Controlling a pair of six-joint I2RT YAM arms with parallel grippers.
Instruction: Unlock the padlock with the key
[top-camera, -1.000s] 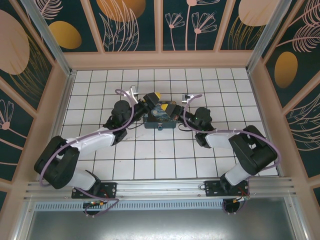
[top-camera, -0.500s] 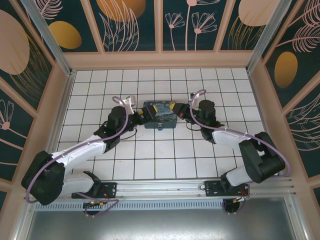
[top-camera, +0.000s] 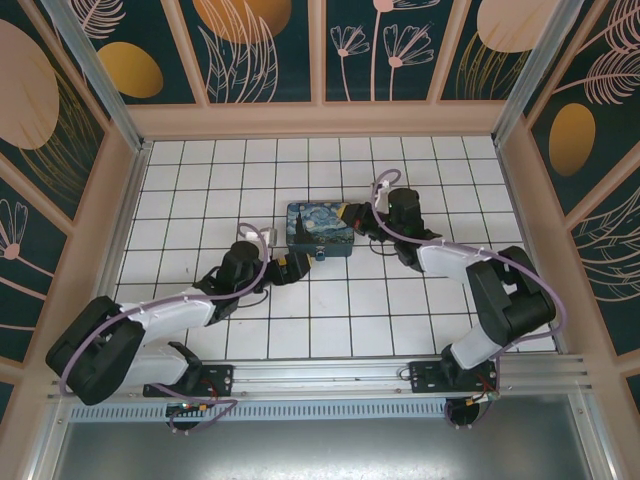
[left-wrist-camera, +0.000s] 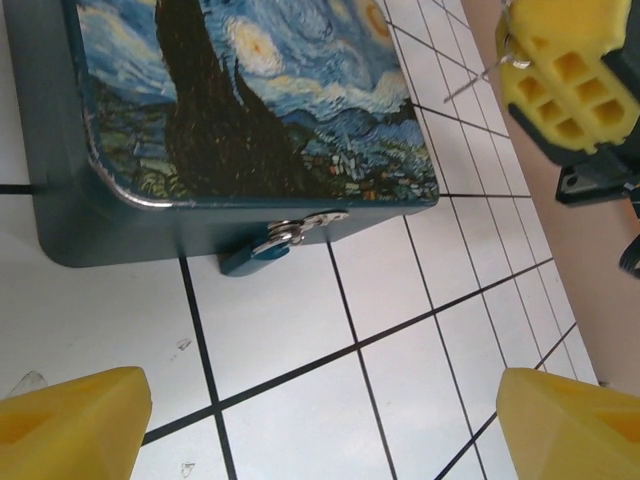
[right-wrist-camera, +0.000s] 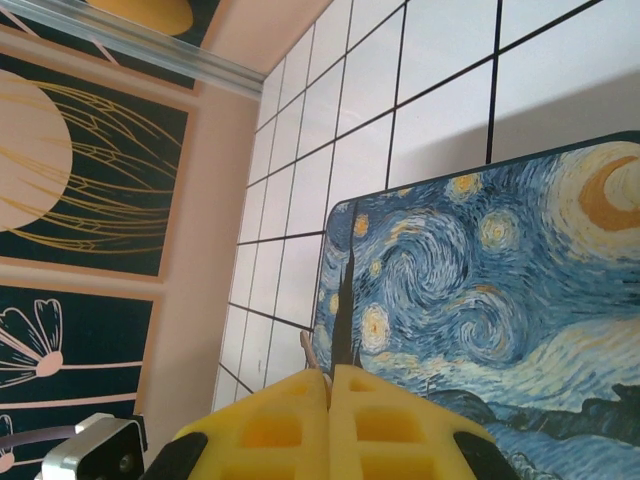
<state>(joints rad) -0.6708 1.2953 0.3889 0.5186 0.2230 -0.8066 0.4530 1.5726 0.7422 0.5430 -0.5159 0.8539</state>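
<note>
The padlock (left-wrist-camera: 268, 251) is tiny, with a blue body and a silvery shackle through the hasp on the front wall of the painted box (left-wrist-camera: 240, 100). It hangs from the hasp just ahead of my left gripper (left-wrist-camera: 320, 430), which is open and empty, its yellow fingertips (left-wrist-camera: 70, 425) wide apart. My right gripper (right-wrist-camera: 330, 385) hovers over the box's right end, shut on the key (right-wrist-camera: 312, 358), whose thin tip pokes out between the pads. The left wrist view also catches the right gripper (left-wrist-camera: 565, 80) and the key (left-wrist-camera: 470, 82). From above, the left gripper (top-camera: 296, 264) sits in front of the box (top-camera: 320, 228).
The white tiled floor (top-camera: 330, 310) stretches between the box and the arm bases. Wooden walls (top-camera: 320, 120) enclose it at the back and on both sides. The left side wall (right-wrist-camera: 200, 270) stands a few tiles beyond the box.
My left gripper has come down from above the box's left end, opened, and drawn back to its front-left corner. The right gripper has stayed shut at the box's right end.
</note>
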